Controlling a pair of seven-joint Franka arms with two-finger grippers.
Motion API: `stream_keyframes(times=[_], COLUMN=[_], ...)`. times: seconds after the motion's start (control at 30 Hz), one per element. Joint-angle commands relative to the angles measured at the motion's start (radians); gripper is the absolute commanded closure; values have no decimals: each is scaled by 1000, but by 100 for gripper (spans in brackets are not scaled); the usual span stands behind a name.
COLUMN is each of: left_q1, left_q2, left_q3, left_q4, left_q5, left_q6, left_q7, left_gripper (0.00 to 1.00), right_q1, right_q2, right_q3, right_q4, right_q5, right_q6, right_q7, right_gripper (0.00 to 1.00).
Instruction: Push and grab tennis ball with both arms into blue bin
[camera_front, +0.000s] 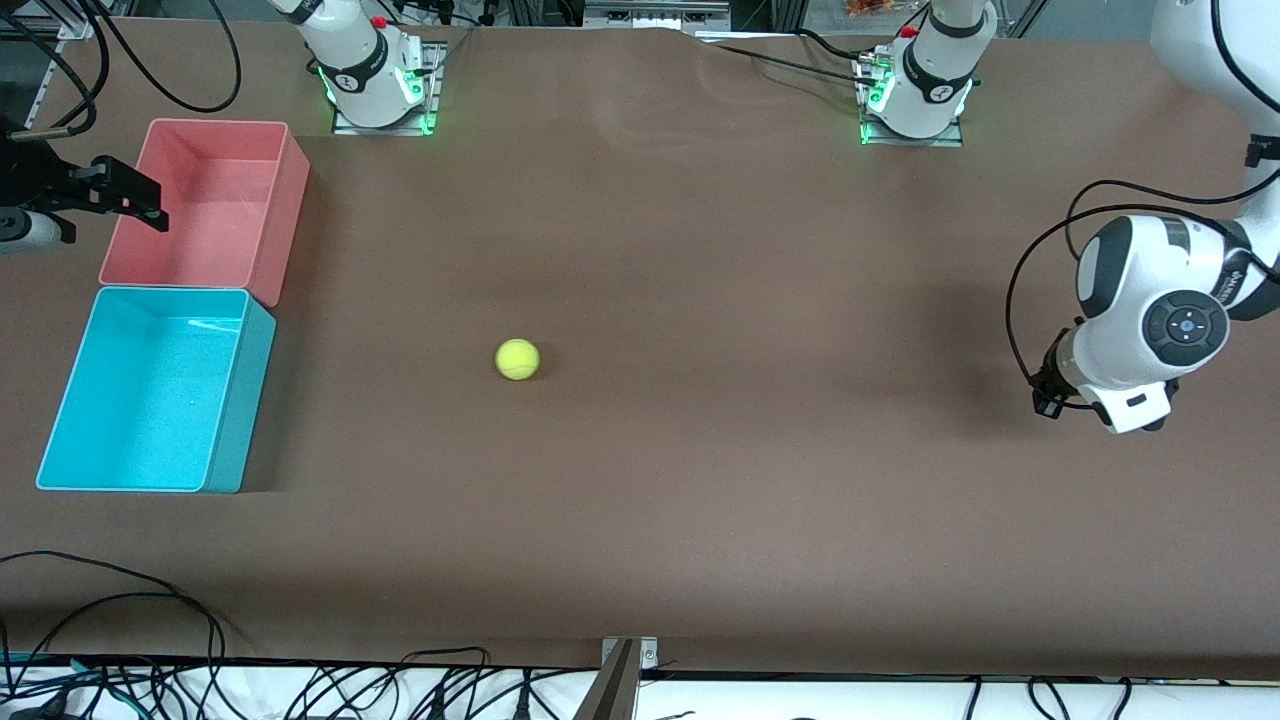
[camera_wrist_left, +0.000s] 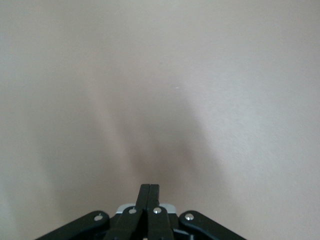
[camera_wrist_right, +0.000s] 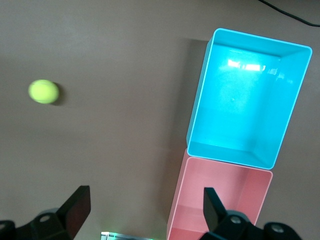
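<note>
The tennis ball (camera_front: 517, 359) lay alone on the brown desk (camera_front: 700, 480), near its middle and well apart from both bins, touched by nothing. The blue bin (camera_front: 240, 400) stood at the right arm's end of the desk with its open top up, and a pink bin (camera_front: 285, 215) of the same shape stood just beside it, farther from the front camera; the two seemed to touch along their short sides, though the seam was hard to make out. The right hand (camera_front: 120, 195) hung over the outer edge of the pink bin, its two fingers (camera_wrist_right: 75, 207) spread wide with nothing between them; in its wrist view the ball (camera_wrist_right: 44, 91) showed off to one side of the blue bin (camera_wrist_right: 200, 105). The left hand (camera_wrist_left: 149, 200) hung low over bare desk at the left arm's end, well apart from the ball, its fingers clenched tight together on nothing. From the front the left arm's white wrist (camera_front: 1150, 320) could be seen, with the hand's dark fingers peeking out beneath it.
</note>
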Motion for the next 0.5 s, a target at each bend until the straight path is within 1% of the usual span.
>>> stream_keyframes(times=[0.0,0.27,0.4,0.47], left_q1=[2,-1,-2,-4], left_q2=[-3,-3,-3,-3], left_q3=[-8,-8,-8,-8], left_q4=[96,228,303,344], left_q5=[-43,-95,-139,-163], left_q6=[-95,-195,-266,-309], left_q7=[225,508,645,708], left_gripper=[100,100,100,100], right_q1=[1,6,6,13], right_q2=[22,61,77,78], right_q3=[-1,1,1,1], right_q4=[7,-2,-24,-54], right_q5=[17,18,41,43], right_q6=[-19,-19,-10,-4], right_q7=[4,-10,-13,-13], right_gripper=[0,0,0,0])
